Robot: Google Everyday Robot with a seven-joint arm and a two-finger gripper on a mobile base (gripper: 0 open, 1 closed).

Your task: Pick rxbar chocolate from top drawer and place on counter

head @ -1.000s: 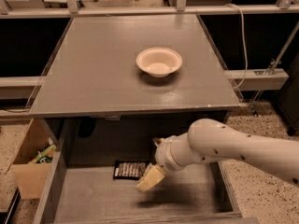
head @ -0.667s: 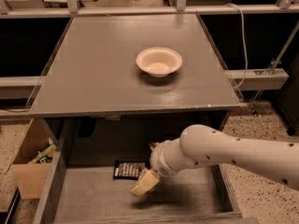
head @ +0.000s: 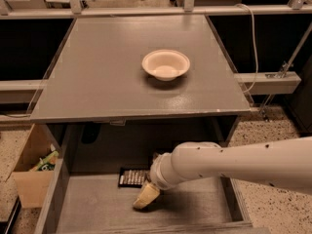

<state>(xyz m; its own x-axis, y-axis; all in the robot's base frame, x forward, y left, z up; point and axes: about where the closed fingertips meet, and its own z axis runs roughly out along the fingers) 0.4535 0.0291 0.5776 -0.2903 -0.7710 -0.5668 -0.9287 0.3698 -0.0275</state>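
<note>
The rxbar chocolate (head: 132, 178) is a flat dark wrapper with pale lettering. It lies on the bottom of the open top drawer (head: 97, 204), near the drawer's back. My white arm reaches in from the right. My gripper (head: 146, 197) hangs inside the drawer, just in front of and slightly right of the bar, its pale fingertips close above the drawer bottom. The wrist hides the bar's right end. The counter (head: 97, 72) lies above the drawer.
A white bowl (head: 165, 64) stands on the counter right of its middle. A cardboard box (head: 29, 172) with items in it sits on the floor at the left of the drawer. The drawer's thick side walls (head: 51, 199) flank the gripper.
My arm and gripper have moved left and a little down inside the drawer, nearer the bar. The bar and the bowl have not moved.
</note>
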